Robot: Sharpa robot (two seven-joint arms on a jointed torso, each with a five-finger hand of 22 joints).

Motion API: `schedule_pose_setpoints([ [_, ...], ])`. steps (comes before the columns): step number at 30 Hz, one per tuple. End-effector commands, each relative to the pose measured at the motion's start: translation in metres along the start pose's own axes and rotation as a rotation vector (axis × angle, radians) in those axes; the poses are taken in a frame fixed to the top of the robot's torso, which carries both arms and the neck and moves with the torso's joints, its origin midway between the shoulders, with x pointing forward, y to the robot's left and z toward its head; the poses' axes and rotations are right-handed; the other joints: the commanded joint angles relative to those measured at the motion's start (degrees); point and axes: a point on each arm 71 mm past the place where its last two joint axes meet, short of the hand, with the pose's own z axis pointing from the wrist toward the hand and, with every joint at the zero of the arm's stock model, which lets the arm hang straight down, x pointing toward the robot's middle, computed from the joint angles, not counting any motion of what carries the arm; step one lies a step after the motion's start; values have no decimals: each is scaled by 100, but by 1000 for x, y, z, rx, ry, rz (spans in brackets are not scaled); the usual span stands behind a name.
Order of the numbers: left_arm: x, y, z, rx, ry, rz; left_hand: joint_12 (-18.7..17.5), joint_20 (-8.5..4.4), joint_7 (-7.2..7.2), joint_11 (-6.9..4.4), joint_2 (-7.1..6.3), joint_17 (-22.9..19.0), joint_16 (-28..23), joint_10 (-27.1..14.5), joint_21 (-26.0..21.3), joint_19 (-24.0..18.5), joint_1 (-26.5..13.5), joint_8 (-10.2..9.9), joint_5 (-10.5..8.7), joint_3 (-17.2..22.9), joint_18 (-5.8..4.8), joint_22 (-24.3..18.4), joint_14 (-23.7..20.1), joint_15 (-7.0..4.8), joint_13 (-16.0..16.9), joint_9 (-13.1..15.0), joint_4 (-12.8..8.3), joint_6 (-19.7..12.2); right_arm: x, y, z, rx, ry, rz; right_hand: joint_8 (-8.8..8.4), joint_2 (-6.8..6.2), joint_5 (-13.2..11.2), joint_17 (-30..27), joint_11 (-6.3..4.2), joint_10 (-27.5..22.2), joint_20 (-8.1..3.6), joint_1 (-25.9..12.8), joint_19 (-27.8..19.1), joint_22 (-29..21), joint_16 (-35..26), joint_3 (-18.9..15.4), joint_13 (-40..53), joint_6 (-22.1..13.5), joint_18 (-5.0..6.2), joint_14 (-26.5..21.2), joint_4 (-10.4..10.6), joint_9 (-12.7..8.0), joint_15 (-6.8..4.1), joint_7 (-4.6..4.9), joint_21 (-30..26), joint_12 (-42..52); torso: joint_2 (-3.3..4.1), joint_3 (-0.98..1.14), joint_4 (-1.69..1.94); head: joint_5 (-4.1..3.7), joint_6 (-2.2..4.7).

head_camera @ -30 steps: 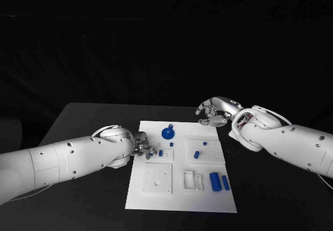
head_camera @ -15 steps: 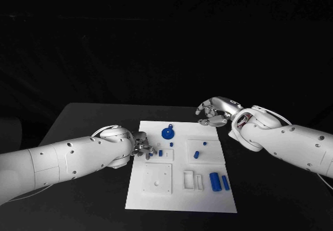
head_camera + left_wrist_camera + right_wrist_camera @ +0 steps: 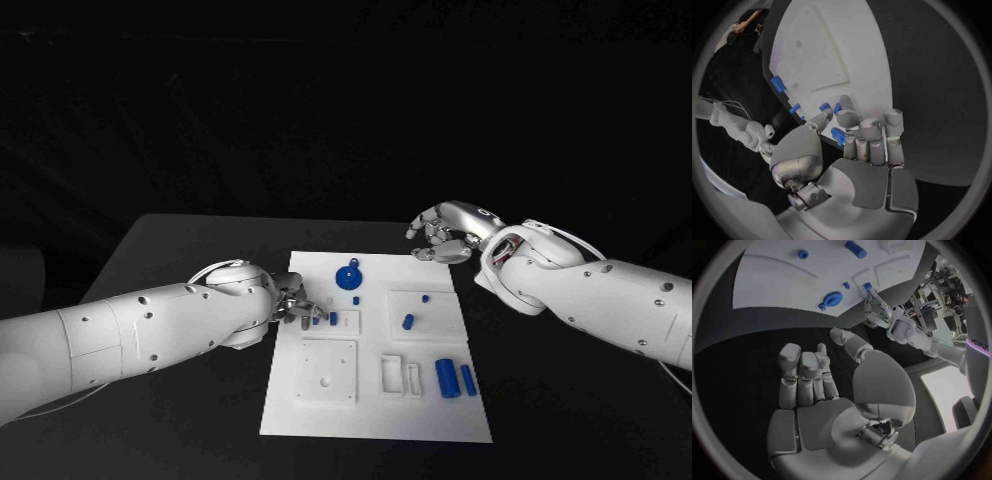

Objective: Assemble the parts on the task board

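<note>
On the white task board, two blue cylinders lay nearest. The left hand was partly open at a small blue peg, mostly hidden by its fingers. Farther, the right hand hovered, curled, empty, above the black table.

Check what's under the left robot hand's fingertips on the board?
The left robot hand reaches over the task board edge, fingertips at a small blue part. Whether it is gripped cannot be told; fingers cover the contact.

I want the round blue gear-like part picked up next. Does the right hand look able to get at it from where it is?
Probably yes. The right hand hovers empty off the task board's far corner; the round blue part lies uncovered nearby, nothing between.
</note>
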Motion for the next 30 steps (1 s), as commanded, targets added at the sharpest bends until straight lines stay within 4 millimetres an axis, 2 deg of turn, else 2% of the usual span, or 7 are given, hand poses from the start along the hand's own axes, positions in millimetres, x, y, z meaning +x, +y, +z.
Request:
schedule_pose_setpoints([
  [1,-1,0,0,3,-18,-11,33,-811,-8,1,-5,8,32,-19,-27,-40,-53,25,-21,-95,121,4,-30,-27,-1,8,-17,-35,1,1,0,-7,11,-7,10,-21,20,9,-17,-14,-36,21,15,83,-40,-30,-6,2,355,31,19,6,-26,39,-29,28,-3,1,0,5,3],
  [11,-7,4,-3,10,-62,-55,23,-820,-10,-2,-178,1,22,-23,-46,-43,-56,16,-19,-108,149,-7,-43,-43,-8,9,107,-64,1,1,0,-8,11,-7,10,-20,21,10,-17,-14,-36,20,15,83,-40,-31,-6,0,355,32,20,6,-26,39,-29,28,-1,2,-5,7,9],
  [18,-34,6,-11,56,-175,-211,-223,-778,98,108,-185,-121,-233,-182,-144,-153,234,-150,-11,-52,124,-45,-233,22,-131,-53,82,-336,1,-1,-2,-3,9,-8,9,-19,21,10,-17,-13,-36,19,16,83,-40,-32,-7,-1,355,32,20,6,-26,39,-29,28,-4,10,-1,-13,27],
  [24,-48,-2,-16,181,-263,-360,-698,-661,361,351,-229,-331,-701,-670,-427,-486,668,-450,-36,60,12,-149,-671,231,-349,-156,-123,-934,0,-3,-2,1,6,-10,9,-19,21,10,-17,-13,-36,19,16,83,-40,-33,-7,-1,355,32,20,6,-26,39,-29,28,-3,7,1,-31,61],
  [25,-49,-4,-17,209,-274,-375,-883,-609,389,440,-207,-404,-872,-907,-535,-641,816,-508,56,108,-37,-182,-874,354,-430,-172,-227,-1063,0,-3,-2,2,5,-10,9,-20,21,10,-16,-13,-36,18,16,83,-40,-33,-7,-1,355,32,20,6,-26,39,-29,28,-3,7,1,-31,61],
  [26,-50,-6,-17,222,-286,-382,-1230,-480,571,573,-154,-554,-1200,-1264,-767,-968,1293,-604,178,203,-158,-255,-1203,567,-593,-192,-591,-1301,0,-3,-2,3,4,-11,9,-20,21,10,-16,-13,-36,18,16,83,-40,-33,-7,-2,355,32,21,6,-26,39,-29,28,-1,5,-1,-33,71],
  [30,-54,-24,-17,386,-319,-374,-2093,-123,788,842,98,-878,-1853,-1645,-1228,-1394,2178,-687,409,131,-369,-434,-1555,983,-1040,-256,-1324,-1553,-1,-6,-2,9,1,-11,8,-21,21,10,-16,-14,-36,17,15,83,-41,-33,-7,-4,355,32,21,5,-26,40,-29,28,2,4,-7,-52,92],
])
